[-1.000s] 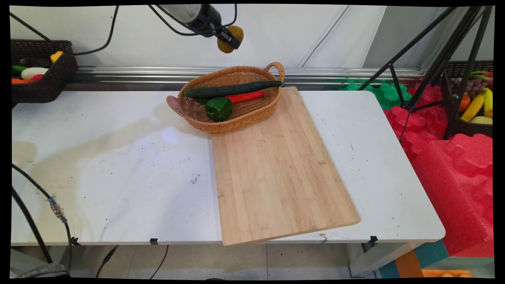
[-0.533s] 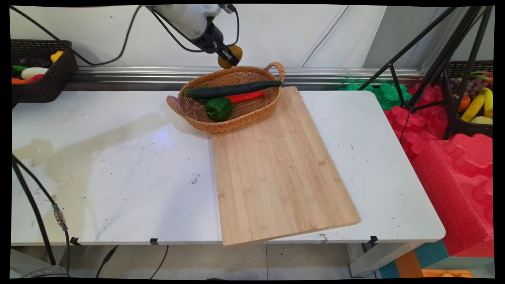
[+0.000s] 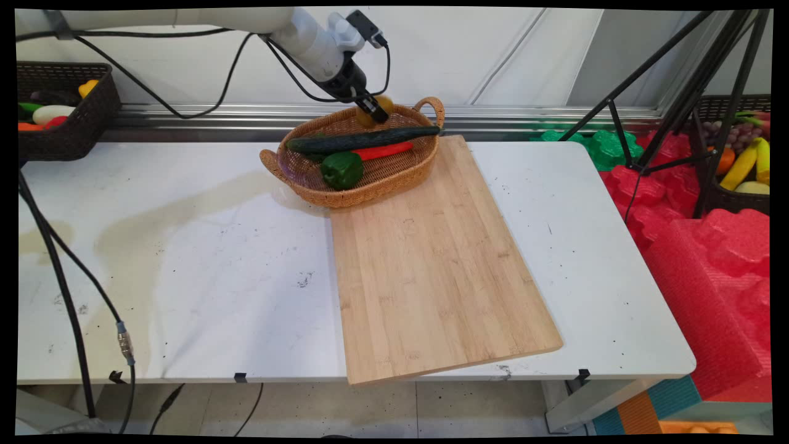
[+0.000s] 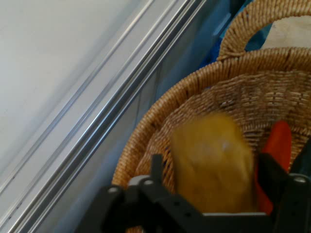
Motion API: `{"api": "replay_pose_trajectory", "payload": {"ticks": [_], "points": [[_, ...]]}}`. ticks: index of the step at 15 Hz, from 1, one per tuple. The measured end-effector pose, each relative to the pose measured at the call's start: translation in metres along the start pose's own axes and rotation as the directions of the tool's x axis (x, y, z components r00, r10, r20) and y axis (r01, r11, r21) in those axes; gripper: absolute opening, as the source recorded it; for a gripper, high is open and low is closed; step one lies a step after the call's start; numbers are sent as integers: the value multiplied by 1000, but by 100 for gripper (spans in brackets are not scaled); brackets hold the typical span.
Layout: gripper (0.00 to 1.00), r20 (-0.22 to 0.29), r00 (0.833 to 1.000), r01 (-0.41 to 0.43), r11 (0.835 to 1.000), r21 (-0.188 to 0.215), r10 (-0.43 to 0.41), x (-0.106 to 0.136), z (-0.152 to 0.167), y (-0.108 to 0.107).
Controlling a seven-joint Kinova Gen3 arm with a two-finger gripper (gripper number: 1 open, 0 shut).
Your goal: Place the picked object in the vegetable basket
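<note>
My gripper (image 3: 372, 111) is shut on a yellow-brown potato (image 3: 377, 106) and hangs over the far rim of the wicker basket (image 3: 363, 188). In the hand view the potato (image 4: 211, 162) sits between the two fingers, just above the woven basket wall (image 4: 233, 97). Inside the basket lie a long dark cucumber (image 3: 360, 139), a red pepper (image 3: 383, 150) and a green bell pepper (image 3: 342, 169). The red pepper (image 4: 277, 145) shows beside the potato in the hand view.
A bamboo cutting board (image 3: 431, 259) lies on the white table (image 3: 185, 259), touching the basket's near side. A dark basket of vegetables (image 3: 58, 114) stands at the far left. Tripod legs (image 3: 666, 105), red foam (image 3: 709, 265) and a fruit basket (image 3: 743, 166) are to the right.
The arm has come down and slightly right with the potato, from high against the wall to just above the basket's far rim. The things in the basket have not moved.
</note>
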Motion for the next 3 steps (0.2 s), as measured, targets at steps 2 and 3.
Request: {"api": "replay_pose_trajectory", "payload": {"ticks": [2, 3], "points": [[100, -1, 1000, -10, 1000, -8, 10, 0, 8, 2], [100, -6, 1000, -15, 1000, -10, 15, 1, 12, 2]]}}
